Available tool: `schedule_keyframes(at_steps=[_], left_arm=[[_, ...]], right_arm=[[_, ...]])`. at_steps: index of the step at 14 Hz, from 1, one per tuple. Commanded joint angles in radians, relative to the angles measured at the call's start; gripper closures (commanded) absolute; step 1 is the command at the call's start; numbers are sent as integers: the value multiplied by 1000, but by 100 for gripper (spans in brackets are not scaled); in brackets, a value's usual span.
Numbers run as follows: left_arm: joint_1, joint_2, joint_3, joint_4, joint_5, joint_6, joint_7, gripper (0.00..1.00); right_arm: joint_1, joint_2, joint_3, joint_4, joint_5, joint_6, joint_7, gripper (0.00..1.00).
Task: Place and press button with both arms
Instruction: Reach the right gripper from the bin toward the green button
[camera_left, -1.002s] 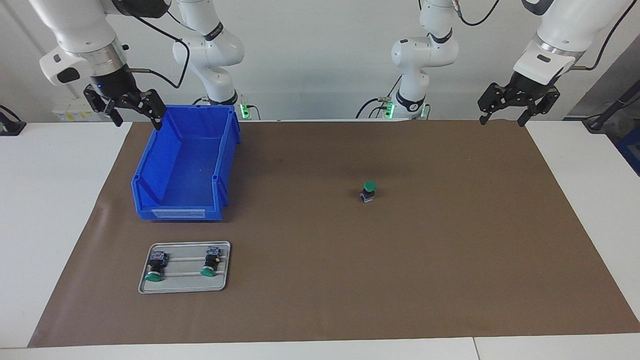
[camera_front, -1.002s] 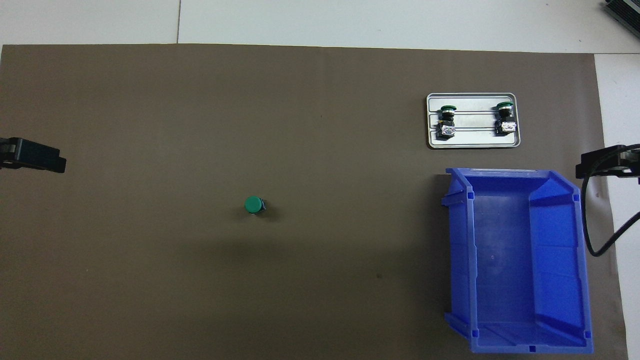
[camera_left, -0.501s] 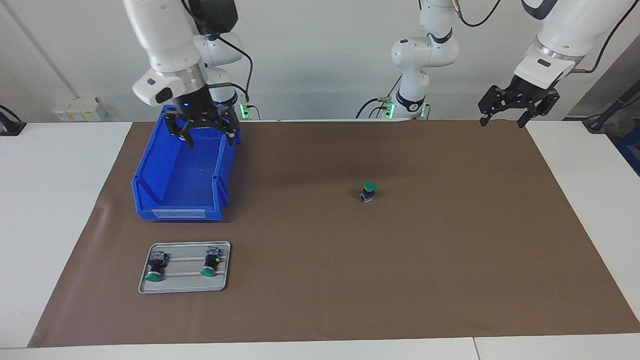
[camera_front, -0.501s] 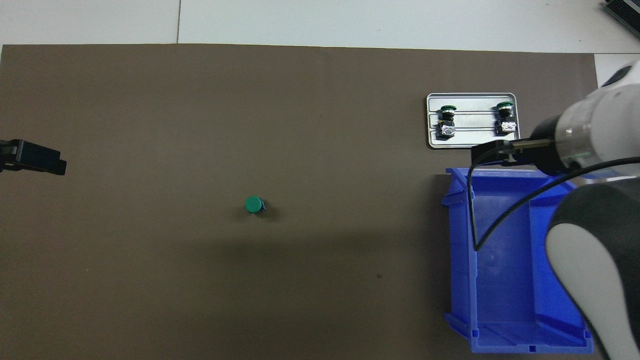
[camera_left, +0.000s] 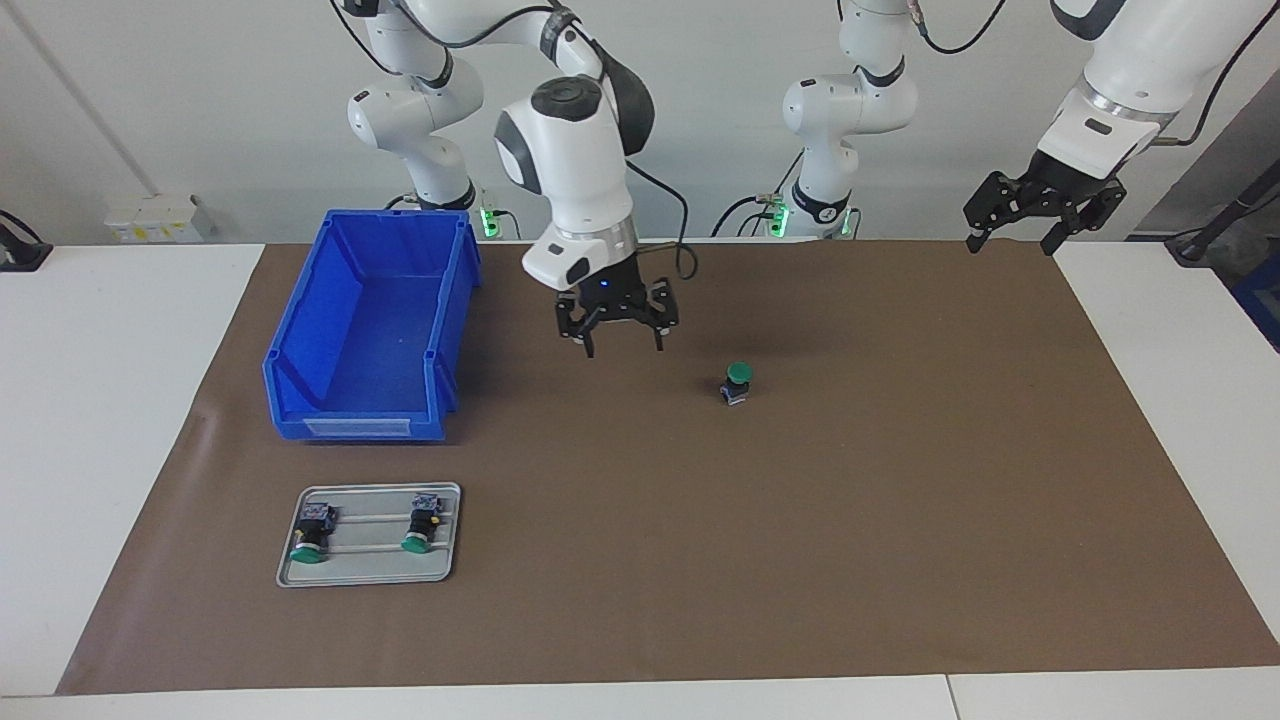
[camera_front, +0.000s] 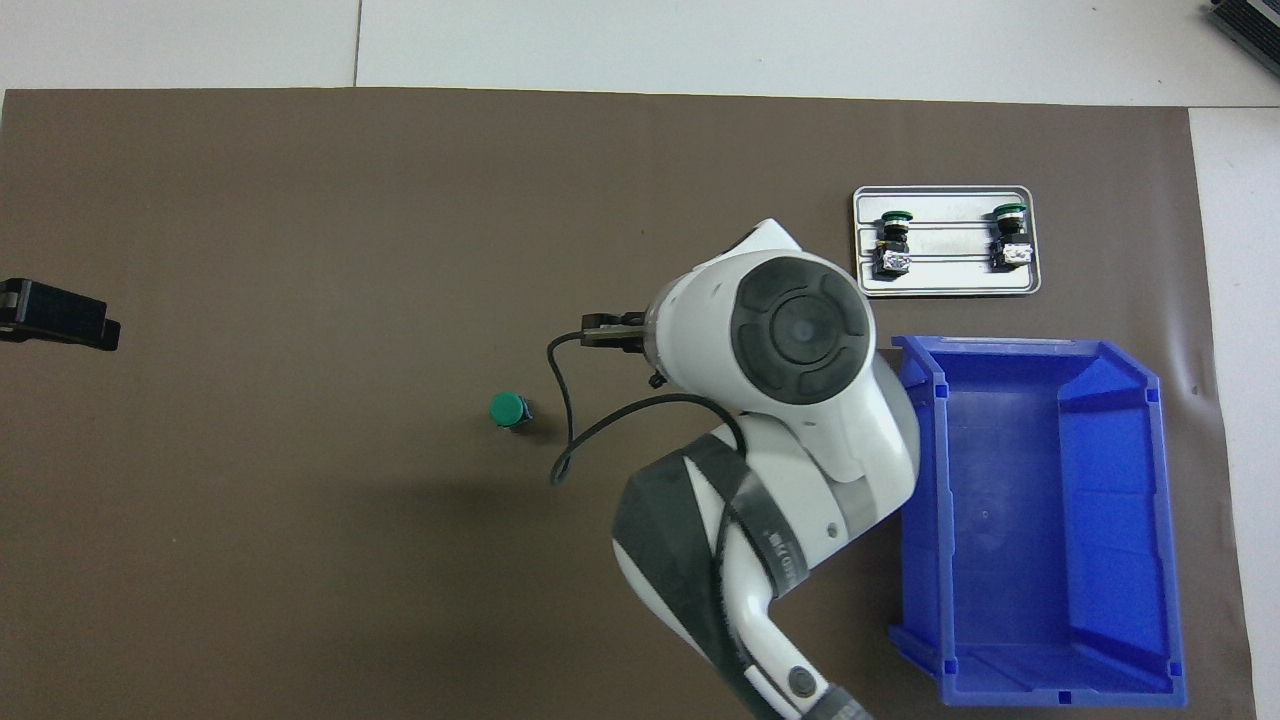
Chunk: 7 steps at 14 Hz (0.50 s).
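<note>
Swung off the blue bin (camera_left: 370, 325) and out over the brown mat (camera_left: 900, 520): right gripper (camera_left: 618, 345), jaws apart, empty; now up in the air between bin and button (camera_left: 737, 384), nearer to it than left gripper (camera_left: 1040, 235), jaws spread, waiting above the mat's corner; button upright on bare mat, green cap up, toward the left arm's end; two more on the tray (camera_left: 368, 575); ample room around.

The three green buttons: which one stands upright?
The lone button on the brown mat stands cap up; the two in the grey tray lie on their sides.
</note>
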Motion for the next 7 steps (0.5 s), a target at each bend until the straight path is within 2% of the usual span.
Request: schedule_keyframes(at_steps=[1,3,7], left_arm=[[11,-19,-8,-20,12,-10,3,0],[11,-19,-8,-20,12,-9,3,0],[11,-19,-8,-20,12,-9,3,0]], right_arm=[[73,99,-11,61,3,86,23,0],[114,133,-9,61,5,151,23,0],[226,259,-14,78,-17,281,27,0]])
